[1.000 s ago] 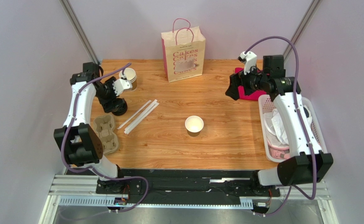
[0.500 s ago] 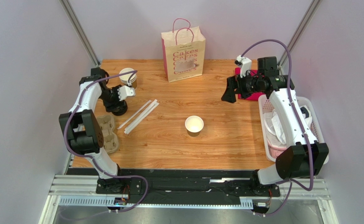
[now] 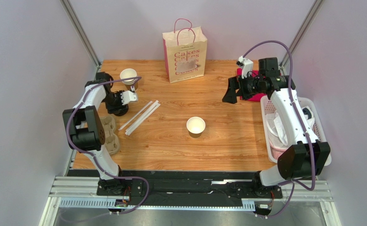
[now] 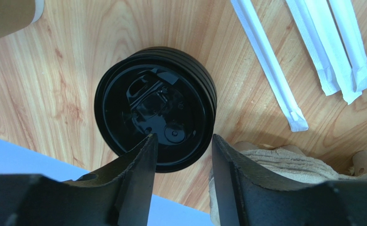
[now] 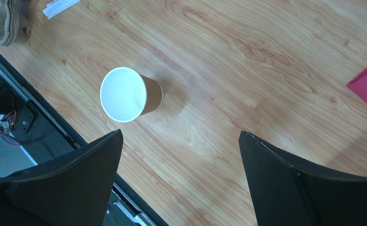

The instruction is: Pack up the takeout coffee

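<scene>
Two grippers, split job. Left gripper [image 4: 180, 141] half apart, straddling near rim of black lid stack [image 4: 154, 110], no clamp visible; likely fetching lid. Right gripper [image 5: 180, 136] wide apart, empty. Lidless cup [image 5: 124, 94] ahead of its fingertips, standing open for capping.

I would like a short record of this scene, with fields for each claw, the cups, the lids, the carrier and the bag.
left claw: jaws apart, one finger over the lids, the other beside them; contact unclear
right claw: wide open, holds nothing
black lids: stacked, far left
cup: upright, no lid, middle of table
cup stack: far left corner, no lid
carrier: near left, no cup in it
paper bag: upright, far edge
</scene>
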`<action>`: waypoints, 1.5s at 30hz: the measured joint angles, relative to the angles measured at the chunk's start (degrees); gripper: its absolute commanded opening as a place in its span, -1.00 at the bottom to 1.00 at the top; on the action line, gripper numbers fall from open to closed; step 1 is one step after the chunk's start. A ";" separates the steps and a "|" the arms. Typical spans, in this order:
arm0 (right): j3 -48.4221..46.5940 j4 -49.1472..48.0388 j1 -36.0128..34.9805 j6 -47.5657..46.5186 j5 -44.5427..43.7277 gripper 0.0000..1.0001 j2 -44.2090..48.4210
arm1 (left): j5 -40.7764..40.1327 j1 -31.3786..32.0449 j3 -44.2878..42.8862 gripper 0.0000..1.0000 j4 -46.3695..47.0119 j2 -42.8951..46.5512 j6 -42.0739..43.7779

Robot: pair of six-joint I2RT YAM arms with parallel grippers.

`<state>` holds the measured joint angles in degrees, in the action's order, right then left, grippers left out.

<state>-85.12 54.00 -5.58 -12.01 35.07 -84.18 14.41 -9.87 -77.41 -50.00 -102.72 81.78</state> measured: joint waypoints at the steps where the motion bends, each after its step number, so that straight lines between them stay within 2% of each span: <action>1: 0.00 0.02 0.00 0.00 0.00 1.00 -0.09 | -0.02 0.17 0.22 0.03 0.17 -0.02 0.11; 4: -0.57 0.57 0.00 -0.02 -0.02 1.00 -0.66 | -0.17 0.74 0.37 -0.10 0.35 -0.17 0.50; 8: -1.11 0.70 -0.02 0.00 0.00 1.00 -1.11 | -0.35 1.18 0.48 -0.43 0.90 -0.39 0.98; 10: -1.11 0.72 -0.02 0.20 0.07 1.00 -1.11 | -0.59 1.27 0.83 -0.52 1.27 -0.39 1.29; 11: -1.11 0.74 -0.02 0.22 0.13 1.00 -1.11 | -0.83 1.27 1.14 -0.66 1.27 -0.39 1.64; 15: -1.20 0.74 -0.02 0.26 0.13 1.00 -1.11 | -1.29 1.27 1.62 -1.00 0.90 -0.39 2.67; 24: -2.80 1.22 -0.02 0.24 0.20 1.00 -1.36 | -0.37 1.27 -1.05 -1.00 -4.28 0.07 3.06; 31: -3.48 1.49 -0.02 0.61 1.20 1.00 -2.19 | 0.92 1.27 -4.66 -1.00 -8.61 3.87 2.82; 37: -4.20 1.44 -0.02 0.72 3.10 1.00 -2.23 | 8.72 2.84 -12.83 -1.00 -16.92 5.51 -1.14; 39: -4.20 1.88 -0.02 -1.27 3.61 1.00 -1.84 | 12.74 6.19 -16.00 -1.00 -20.02 8.31 -3.43; 42: -3.93 2.84 -0.02 -7.56 3.63 1.00 1.16 | 19.10 14.38 -19.58 -1.00 -22.10 13.90 -6.91; 45: -0.17 -0.11 -0.02 -14.19 5.03 0.99 9.90 | 26.45 23.87 -21.64 -1.00 -23.23 19.82 -11.93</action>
<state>-85.30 53.89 -5.61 -26.20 40.10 -74.28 40.86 14.00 -99.04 -73.23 -82.89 69.84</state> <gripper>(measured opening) 0.998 0.010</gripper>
